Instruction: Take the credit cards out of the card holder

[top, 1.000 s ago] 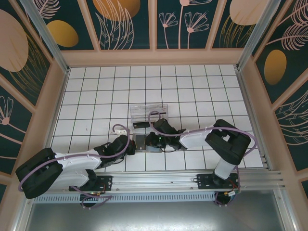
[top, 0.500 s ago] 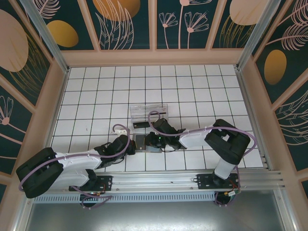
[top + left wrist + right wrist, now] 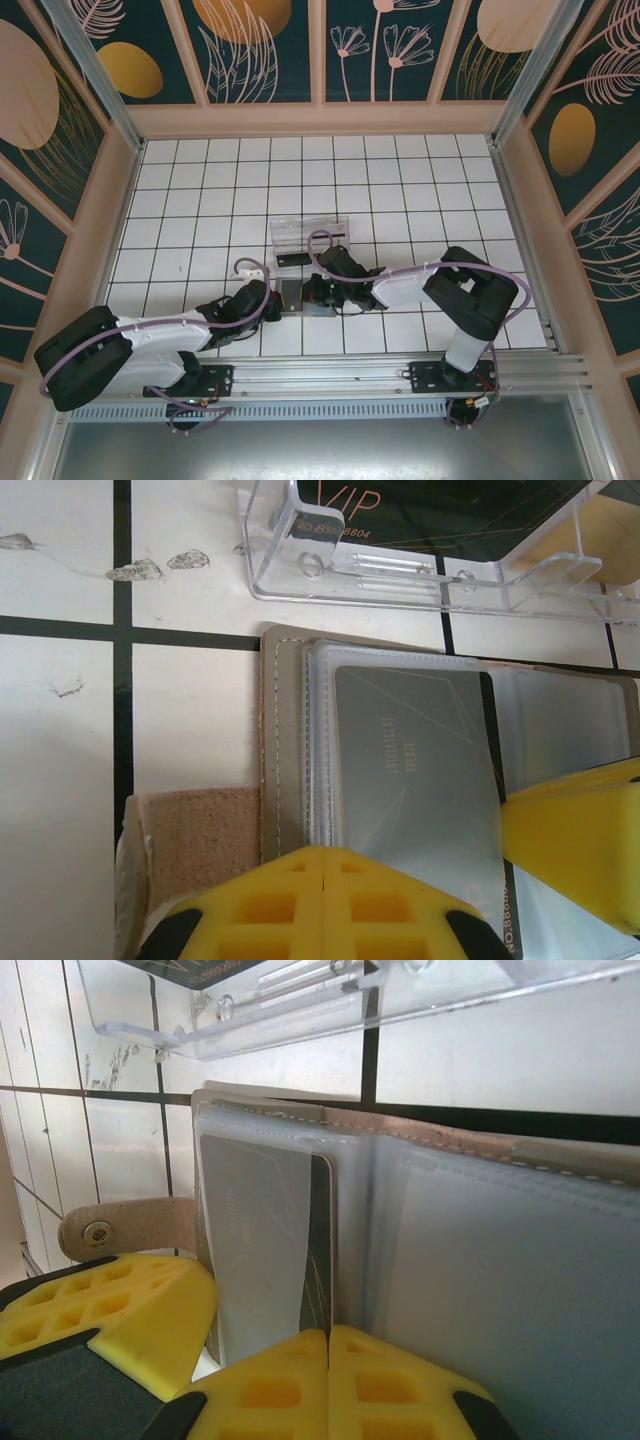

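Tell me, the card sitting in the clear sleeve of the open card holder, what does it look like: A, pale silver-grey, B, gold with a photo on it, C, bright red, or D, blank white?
A: the left wrist view shows a pale silver-grey credit card with faint lines and print, behind the clear sleeve of the card holder.

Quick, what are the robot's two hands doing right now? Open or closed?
Left gripper: fingers closed, nothing seen between them.
Right gripper: fingers closed by the grey credit card; whether it is pinched cannot be told.
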Robot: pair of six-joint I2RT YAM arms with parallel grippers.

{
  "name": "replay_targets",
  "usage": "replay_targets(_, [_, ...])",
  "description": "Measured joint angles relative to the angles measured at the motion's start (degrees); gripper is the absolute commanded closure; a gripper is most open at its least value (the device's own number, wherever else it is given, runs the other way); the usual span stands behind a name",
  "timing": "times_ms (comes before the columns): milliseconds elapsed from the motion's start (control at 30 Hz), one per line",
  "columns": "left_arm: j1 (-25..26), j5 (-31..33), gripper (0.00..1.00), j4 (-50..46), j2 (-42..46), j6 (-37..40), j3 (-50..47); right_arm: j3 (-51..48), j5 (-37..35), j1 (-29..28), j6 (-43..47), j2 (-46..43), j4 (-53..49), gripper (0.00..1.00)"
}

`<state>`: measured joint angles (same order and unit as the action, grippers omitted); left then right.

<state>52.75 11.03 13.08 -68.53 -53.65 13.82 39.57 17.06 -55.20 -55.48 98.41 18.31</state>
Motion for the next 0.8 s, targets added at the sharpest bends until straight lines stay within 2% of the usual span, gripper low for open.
replay_targets(667, [0.02,0.15,1.0,-2.58,1.46,0.0,0.0,-4.26,0.52,1.55,0.04,-4.42,1.27,1.0])
replay_targets(800, [0.02,0.17,1.0,-2.32,1.14,0.0,0.0,-4.26,0.85,1.55,0.04,-4.31,2.01,0.9])
